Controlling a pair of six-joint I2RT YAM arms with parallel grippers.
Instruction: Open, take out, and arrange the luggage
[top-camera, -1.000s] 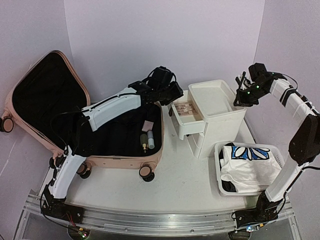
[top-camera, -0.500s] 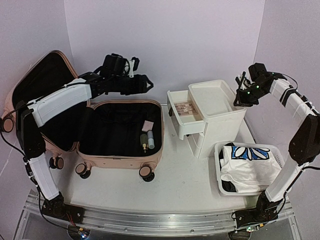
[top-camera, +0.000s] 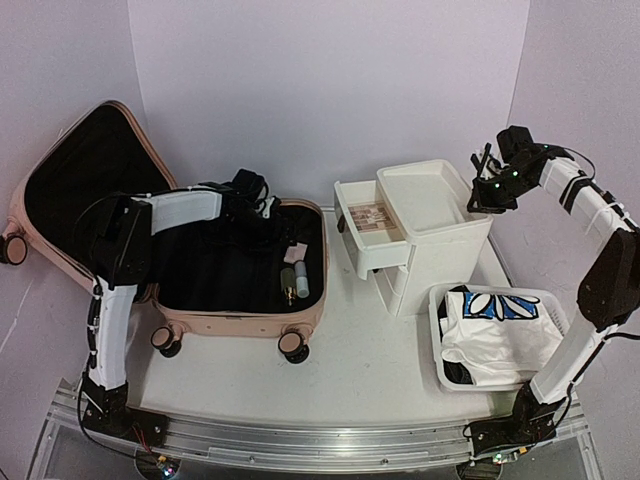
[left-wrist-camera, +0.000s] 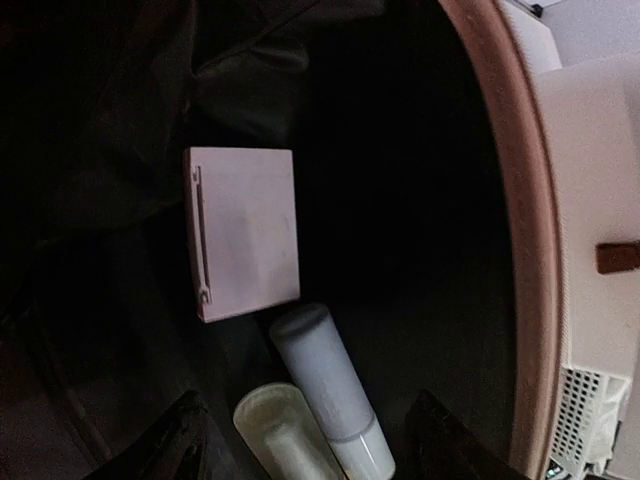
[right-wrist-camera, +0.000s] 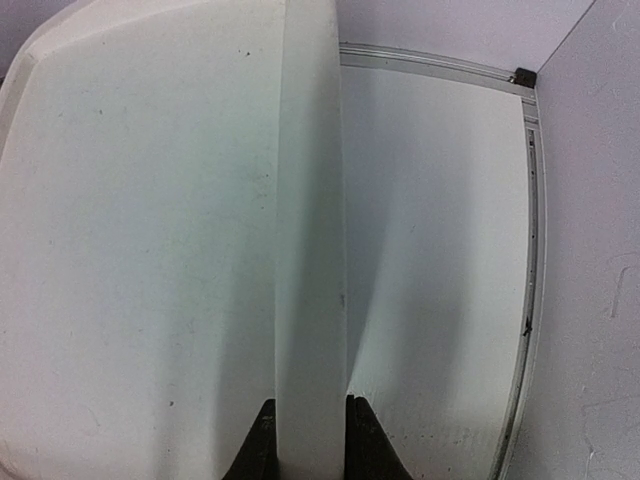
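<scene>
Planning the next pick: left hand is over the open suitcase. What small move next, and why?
Probably lower the left hand onto the pale blue bottle: its open fingers straddle it in the luggage, beside a pink case. The right hand grips the drawer unit.

Your left gripper (left-wrist-camera: 315, 445) hangs spread inside the luggage (top-camera: 240, 322). A pale bottle (left-wrist-camera: 325, 385) and a greenish bottle (left-wrist-camera: 272, 420) lie between its fingers, with a pink case (left-wrist-camera: 247, 232) just beyond and the shell wall close on the right. The drawer unit (top-camera: 445, 250) has its drawer (top-camera: 385, 256) jutting toward the luggage, narrowing that gap.
</scene>
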